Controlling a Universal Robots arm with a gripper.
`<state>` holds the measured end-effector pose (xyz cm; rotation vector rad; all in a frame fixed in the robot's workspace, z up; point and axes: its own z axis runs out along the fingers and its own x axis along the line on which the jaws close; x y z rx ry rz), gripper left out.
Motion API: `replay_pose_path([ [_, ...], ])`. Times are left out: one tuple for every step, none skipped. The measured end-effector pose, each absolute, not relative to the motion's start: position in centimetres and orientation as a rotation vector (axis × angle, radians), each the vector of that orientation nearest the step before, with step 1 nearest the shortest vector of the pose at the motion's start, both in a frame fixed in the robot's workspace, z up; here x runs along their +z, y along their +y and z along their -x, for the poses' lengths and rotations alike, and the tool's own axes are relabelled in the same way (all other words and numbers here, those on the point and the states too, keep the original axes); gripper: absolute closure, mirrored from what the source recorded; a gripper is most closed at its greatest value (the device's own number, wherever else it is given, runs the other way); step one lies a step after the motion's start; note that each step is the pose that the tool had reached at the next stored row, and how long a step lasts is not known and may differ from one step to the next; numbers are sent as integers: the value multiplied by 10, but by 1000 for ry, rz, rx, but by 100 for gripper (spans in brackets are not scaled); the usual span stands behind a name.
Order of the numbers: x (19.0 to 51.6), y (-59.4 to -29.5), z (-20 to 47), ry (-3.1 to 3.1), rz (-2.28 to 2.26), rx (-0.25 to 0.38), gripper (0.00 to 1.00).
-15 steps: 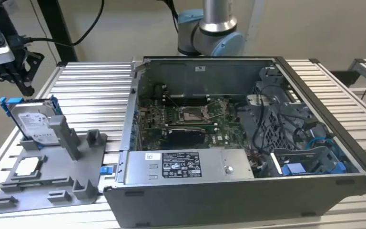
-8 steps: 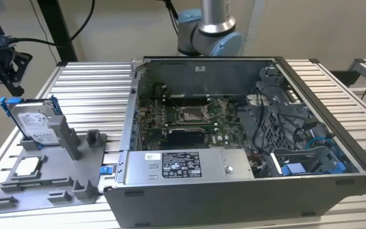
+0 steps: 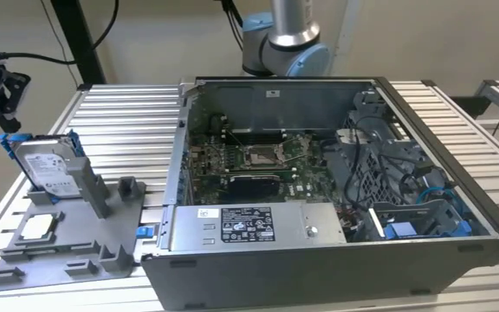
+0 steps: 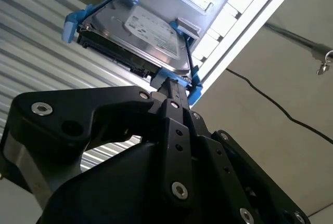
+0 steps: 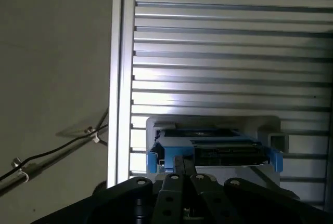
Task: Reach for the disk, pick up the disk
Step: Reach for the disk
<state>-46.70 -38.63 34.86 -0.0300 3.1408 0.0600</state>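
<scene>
The disk, silver-grey with a white label and clipped in a blue frame, stands on edge in the grey holder tray at the exterior view's left. My gripper hangs just above the disk's upper corner on the exterior view's left, close to the blue frame. Both wrist views look down past the black fingers onto the disk. There the gripper is shut, its tips pressed together with nothing between them, near one end of the disk's top edge.
A small white-silver square chip lies flat on the tray, near upright posts. An open computer case takes up the middle and right of the slatted aluminium table. The table's edge runs close beside the disk, with cables beyond it.
</scene>
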Motion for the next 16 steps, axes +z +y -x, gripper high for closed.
replay_pose_path([
  [349, -386, 468, 3141, 30, 60, 100],
  [349, -386, 468, 3141, 30, 60, 100],
  [349, -386, 468, 3141, 30, 60, 100],
  [349, -386, 468, 3141, 30, 60, 100],
  [349, -386, 468, 3141, 30, 60, 100],
  [349, -386, 468, 3141, 30, 60, 100],
  [349, -386, 468, 3141, 30, 60, 100],
  [349, -386, 468, 3141, 30, 60, 100],
  [349, -386, 468, 3141, 30, 60, 100],
  [349, -386, 468, 3141, 30, 60, 100],
  [349, -386, 468, 3141, 32, 60, 100],
  [349, -386, 468, 3141, 34, 60, 100],
  [349, -386, 468, 3141, 37, 60, 100],
  [349, -386, 468, 3141, 42, 60, 100],
  [349, -386, 468, 3141, 47, 60, 100],
  [349, -386, 468, 3141, 54, 60, 100],
])
